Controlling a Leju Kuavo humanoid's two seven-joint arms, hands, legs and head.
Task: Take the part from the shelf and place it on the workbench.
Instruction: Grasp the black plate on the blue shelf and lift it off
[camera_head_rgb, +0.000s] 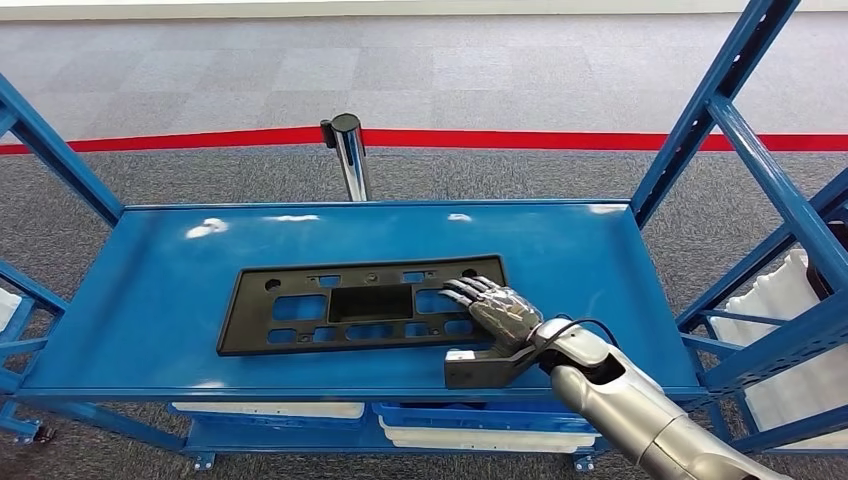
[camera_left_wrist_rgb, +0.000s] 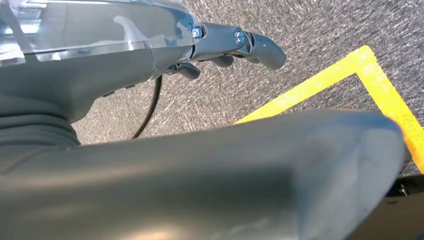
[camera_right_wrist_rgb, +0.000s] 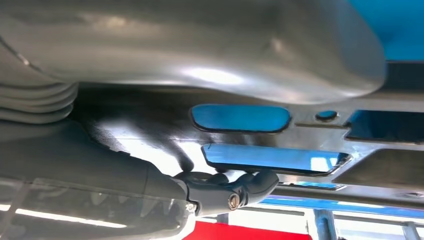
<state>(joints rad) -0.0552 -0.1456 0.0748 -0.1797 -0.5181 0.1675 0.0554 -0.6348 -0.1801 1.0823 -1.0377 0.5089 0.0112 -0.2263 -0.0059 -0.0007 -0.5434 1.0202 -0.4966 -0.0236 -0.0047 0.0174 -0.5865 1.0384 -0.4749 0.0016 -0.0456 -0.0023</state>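
Observation:
The part (camera_head_rgb: 360, 303) is a flat black plastic panel with several cutouts. It lies flat in the middle of the blue shelf deck (camera_head_rgb: 150, 300). My right hand (camera_head_rgb: 497, 312) rests on the panel's right end, with its fingers stretched out over the top face and slightly apart. In the right wrist view the panel (camera_right_wrist_rgb: 320, 131) lies close under the hand, and the dark fingers (camera_right_wrist_rgb: 235, 187) lie along it beside a blue-backed cutout. I see no grip around an edge. My left hand (camera_left_wrist_rgb: 220, 45) hangs over grey carpet and holds nothing.
Blue uprights frame the shelf at both ends. A chrome post (camera_head_rgb: 348, 150) and a red floor line (camera_head_rgb: 500, 138) lie behind it. White trays (camera_head_rgb: 470, 437) sit on the level below, and white parts (camera_head_rgb: 780, 300) fill the rack at right. Yellow floor tape (camera_left_wrist_rgb: 320, 85) runs under the left hand.

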